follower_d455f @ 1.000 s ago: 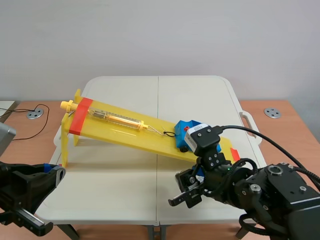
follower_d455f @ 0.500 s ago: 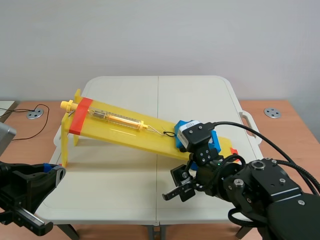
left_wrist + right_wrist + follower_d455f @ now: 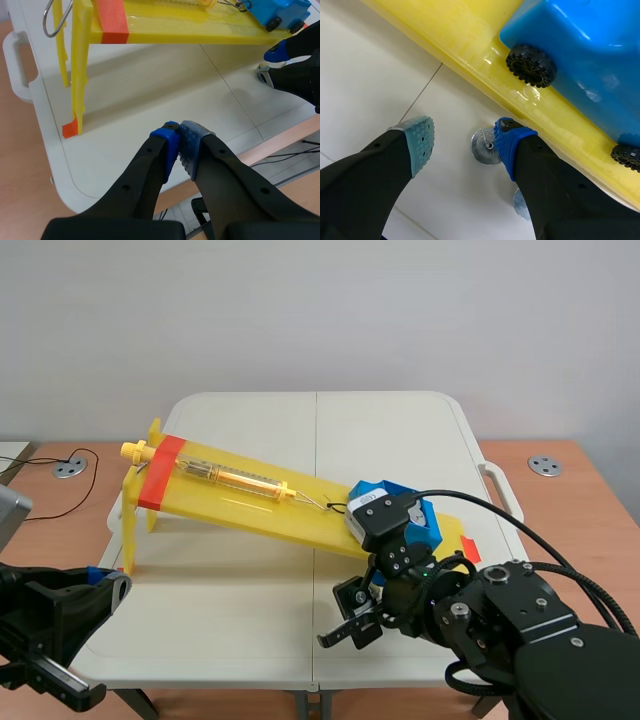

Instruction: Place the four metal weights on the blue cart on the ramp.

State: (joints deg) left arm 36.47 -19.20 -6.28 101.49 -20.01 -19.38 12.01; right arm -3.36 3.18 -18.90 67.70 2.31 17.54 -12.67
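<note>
Silver flat metal disc weight lies on the white table, just beside the blue pad of my spread right gripper. Closing off-centre may skid it under the yellow plastic ramp.

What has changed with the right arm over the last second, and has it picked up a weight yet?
The right gripper moved leftward along the ramp's lower edge, open throughout. One metal weight now lies on the table between its fingers, beside the blue pad, not yet gripped. The left gripper, shut, the blue cart and the ramp stayed put.
</note>
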